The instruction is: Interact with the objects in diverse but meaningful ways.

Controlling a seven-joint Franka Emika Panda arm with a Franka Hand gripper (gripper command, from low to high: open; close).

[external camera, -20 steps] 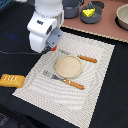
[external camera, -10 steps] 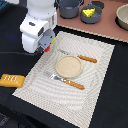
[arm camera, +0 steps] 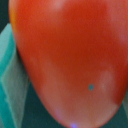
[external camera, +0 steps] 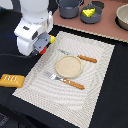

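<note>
My gripper [external camera: 43, 46] hangs over the left edge of the striped placemat [external camera: 95, 75], shut on the red tomato [arm camera: 65, 55], which fills the wrist view. In the exterior view the tomato shows as a red patch [external camera: 44, 49] under the white hand. A small yellow piece [external camera: 52, 39] sits beside the fingers; I cannot tell what it is. The orange-brown bread loaf [external camera: 11, 80] lies on the dark table at the exterior view's left. The blue-grey pot [external camera: 68, 7] stands at the back. The yellow cheese wedge [external camera: 89, 12] lies in a dark bowl [external camera: 91, 18].
A tan plate [external camera: 68, 66] sits mid-placemat, with an orange-handled knife [external camera: 80, 58] behind it and an orange-handled fork [external camera: 65, 80] in front. A larger bowl [external camera: 122, 17] stands at the back right edge. A cable [external camera: 10, 55] runs along the left.
The arm has moved toward the exterior view's left, from over the placemat's back-left corner to its left edge, with the tomato in it.
</note>
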